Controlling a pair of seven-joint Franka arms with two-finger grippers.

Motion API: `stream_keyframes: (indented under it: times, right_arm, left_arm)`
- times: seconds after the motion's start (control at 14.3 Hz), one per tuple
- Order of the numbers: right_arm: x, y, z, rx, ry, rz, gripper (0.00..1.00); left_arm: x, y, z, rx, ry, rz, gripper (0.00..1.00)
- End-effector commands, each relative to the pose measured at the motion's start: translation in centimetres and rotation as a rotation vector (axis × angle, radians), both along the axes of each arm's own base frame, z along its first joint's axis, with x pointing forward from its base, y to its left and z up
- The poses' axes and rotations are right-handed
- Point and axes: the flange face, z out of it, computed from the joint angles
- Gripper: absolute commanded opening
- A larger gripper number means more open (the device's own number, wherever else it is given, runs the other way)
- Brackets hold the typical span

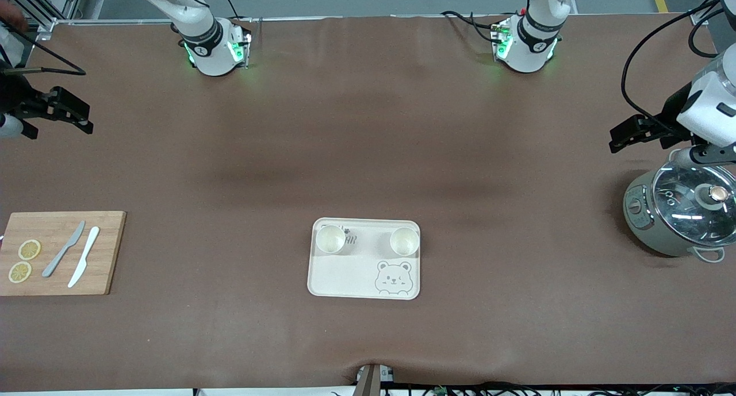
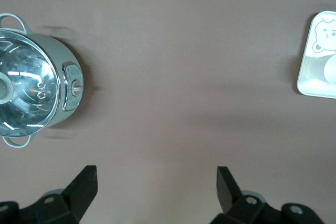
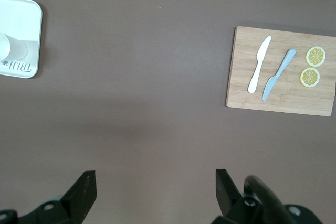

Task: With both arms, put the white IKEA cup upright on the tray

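The cream tray [image 1: 351, 275] with a bear-face drawing lies mid-table near the front camera. Two white cups stand upright on it, one [image 1: 330, 239] toward the right arm's end and one [image 1: 404, 241] toward the left arm's end. My left gripper [image 1: 624, 136] is open and empty, up over the table at the left arm's end beside the pot; its fingers [image 2: 84, 184] show in the left wrist view. My right gripper [image 1: 72, 115] is open and empty over the table at the right arm's end; its fingers [image 3: 84, 187] show in the right wrist view. The tray's edge shows in both wrist views [image 2: 310, 85] [image 3: 29, 40].
A grey-green pot with a glass lid [image 1: 678, 212] stands at the left arm's end. A wooden cutting board [image 1: 60, 253] with two knives and two lemon slices lies at the right arm's end. Brown table surface lies between them.
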Motion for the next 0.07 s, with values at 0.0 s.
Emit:
stream_keyframes:
  times: [0.0]
  right_arm:
    - [-0.29, -0.27, 0.59, -0.013, -0.01, 0.013, 1.0]
  left_arm:
    - [-0.13, -1.51, 0.48, -0.003, 0.008, -0.014, 1.0]
